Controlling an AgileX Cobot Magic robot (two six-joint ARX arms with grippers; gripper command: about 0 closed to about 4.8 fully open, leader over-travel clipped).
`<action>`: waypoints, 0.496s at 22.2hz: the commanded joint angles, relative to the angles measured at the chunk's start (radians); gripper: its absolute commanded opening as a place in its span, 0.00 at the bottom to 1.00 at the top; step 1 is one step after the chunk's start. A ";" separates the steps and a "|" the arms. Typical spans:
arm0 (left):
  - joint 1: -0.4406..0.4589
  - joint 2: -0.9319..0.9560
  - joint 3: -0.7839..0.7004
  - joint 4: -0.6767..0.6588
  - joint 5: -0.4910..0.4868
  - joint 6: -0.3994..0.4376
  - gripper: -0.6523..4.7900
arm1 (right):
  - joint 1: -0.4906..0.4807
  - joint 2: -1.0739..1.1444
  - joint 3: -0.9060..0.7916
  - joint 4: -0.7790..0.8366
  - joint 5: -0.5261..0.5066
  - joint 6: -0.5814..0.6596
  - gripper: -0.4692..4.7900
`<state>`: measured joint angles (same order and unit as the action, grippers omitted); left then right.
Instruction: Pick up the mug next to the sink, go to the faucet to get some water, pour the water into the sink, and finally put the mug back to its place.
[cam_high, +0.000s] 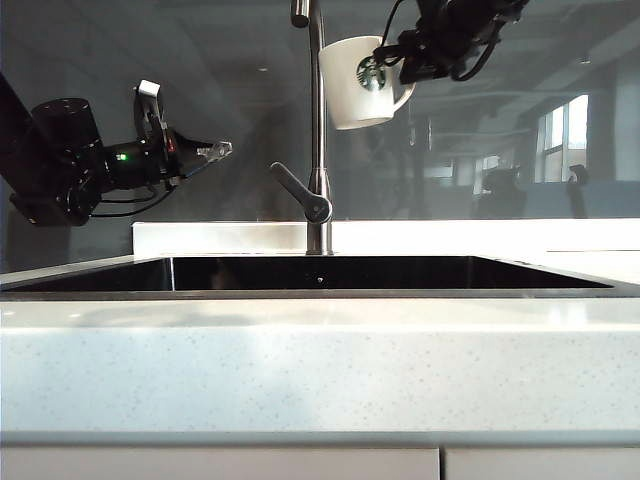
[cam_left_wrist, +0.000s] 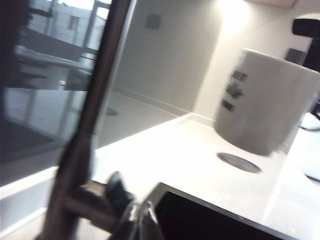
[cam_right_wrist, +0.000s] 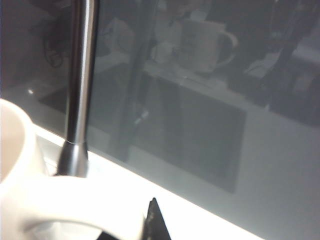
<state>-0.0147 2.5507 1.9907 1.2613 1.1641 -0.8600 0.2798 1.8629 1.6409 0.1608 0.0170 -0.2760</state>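
Right hand (cam_high: 405, 62) was clamped on the handle of the mug (cam_high: 358, 82), high at the top of the exterior view, well above the sink (cam_high: 320, 272). Mug was roughly upright, tilted a little, logo facing the camera, hanging just beside the upright stem of the faucet (cam_high: 317, 130). The spout end showed at the top of the frame, just left of the stem, so the mug was not yet under the outlet.

Left hand (cam_high: 222, 149) hovered left of the faucet, fingers together and holding nothing, pointed toward the lever (cam_high: 300, 190) but apart from it.

No water was visible anywhere; the lever looked untouched.

Judgement on progress: pickup was done, and the carry to the faucet was nearly done. Left to do: turn on the tap, fill, shut it off, tip the mug out into the sink, and set it back on the worktop (cam_high: 320, 365) beside the basin.
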 joint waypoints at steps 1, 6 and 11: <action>-0.005 -0.012 0.005 0.034 0.040 -0.016 0.11 | 0.002 -0.037 0.017 0.017 0.016 -0.170 0.09; -0.006 -0.019 0.005 0.035 0.048 -0.016 0.11 | 0.008 -0.065 0.017 -0.057 0.076 -0.515 0.09; -0.006 -0.019 0.005 0.035 0.053 -0.035 0.11 | 0.013 -0.075 0.017 -0.053 0.112 -0.585 0.09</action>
<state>-0.0204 2.5397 1.9907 1.2827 1.2076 -0.8856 0.2863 1.8175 1.6386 0.0010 0.1158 -0.8440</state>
